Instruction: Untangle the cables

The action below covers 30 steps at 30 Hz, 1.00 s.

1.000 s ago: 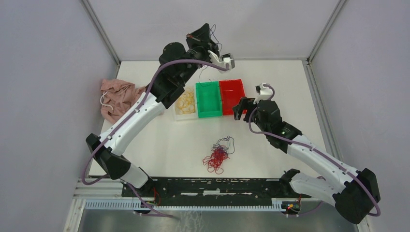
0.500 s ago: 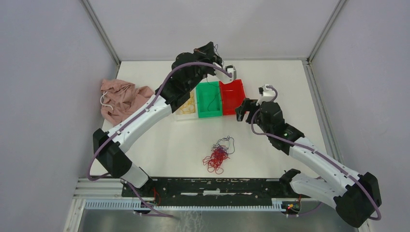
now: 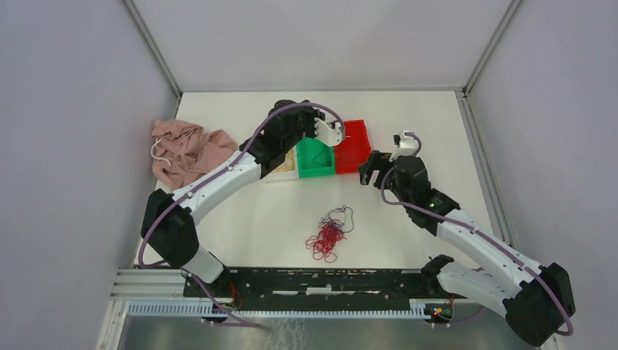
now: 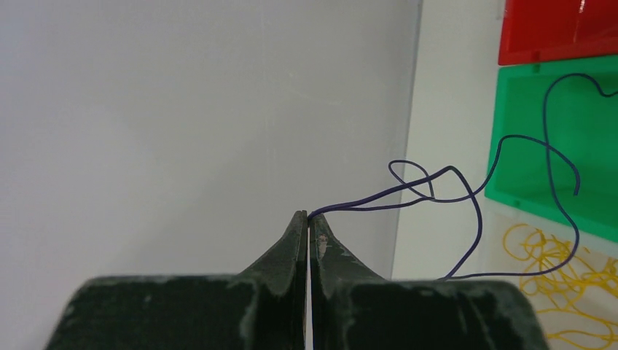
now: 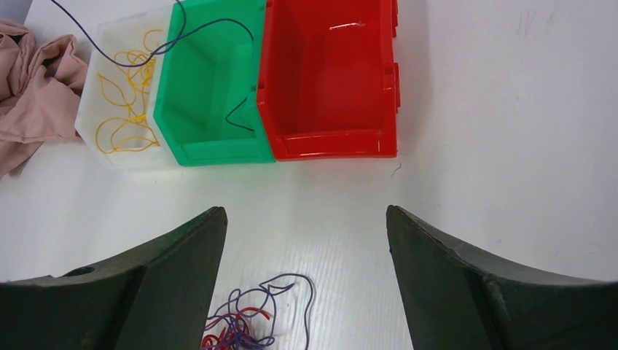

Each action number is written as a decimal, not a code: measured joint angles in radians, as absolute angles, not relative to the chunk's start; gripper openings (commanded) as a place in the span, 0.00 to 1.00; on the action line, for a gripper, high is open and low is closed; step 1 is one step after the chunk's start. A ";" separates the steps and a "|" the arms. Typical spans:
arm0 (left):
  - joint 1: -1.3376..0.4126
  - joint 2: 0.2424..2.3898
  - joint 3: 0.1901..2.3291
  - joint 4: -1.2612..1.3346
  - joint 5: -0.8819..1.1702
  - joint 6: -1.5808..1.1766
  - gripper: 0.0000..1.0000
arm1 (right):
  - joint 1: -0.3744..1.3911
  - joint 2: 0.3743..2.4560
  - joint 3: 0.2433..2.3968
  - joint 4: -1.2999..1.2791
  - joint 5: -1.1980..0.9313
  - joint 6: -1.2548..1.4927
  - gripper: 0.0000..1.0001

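A tangle of red and purple cables (image 3: 327, 235) lies on the white table in front of the bins; its top edge (image 5: 244, 317) shows low in the right wrist view. My left gripper (image 4: 309, 216) is shut on one thin purple cable (image 4: 477, 197), which hangs in loops over the green bin (image 4: 539, 146). In the top view that gripper (image 3: 321, 131) sits above the green bin (image 3: 313, 173). My right gripper (image 5: 304, 210) is open and holds nothing. It hovers (image 3: 368, 169) just in front of the red bin (image 3: 353, 149).
A clear bin (image 5: 127, 159) left of the green one holds yellow cables (image 5: 127, 109). The red bin (image 5: 335, 142) shows nothing but a small glint. A pink cloth (image 3: 186, 149) lies bunched at the table's left edge. Grey walls close in the back and sides.
My left arm has swung down from near the back wall to over the green bin, carrying the purple cable. The right arm has shifted slightly to the right.
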<state>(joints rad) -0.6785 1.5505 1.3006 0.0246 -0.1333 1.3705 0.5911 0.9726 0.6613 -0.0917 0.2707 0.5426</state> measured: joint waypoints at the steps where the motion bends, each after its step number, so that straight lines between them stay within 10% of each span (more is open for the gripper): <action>1: -0.675 1.551 1.293 0.017 -0.134 1.365 0.03 | 0.590 0.973 0.660 -0.092 0.271 0.545 0.87; 30: -0.754 2.027 1.806 -0.462 -0.208 1.161 0.03 | 0.475 0.933 0.580 -0.083 0.256 0.581 0.87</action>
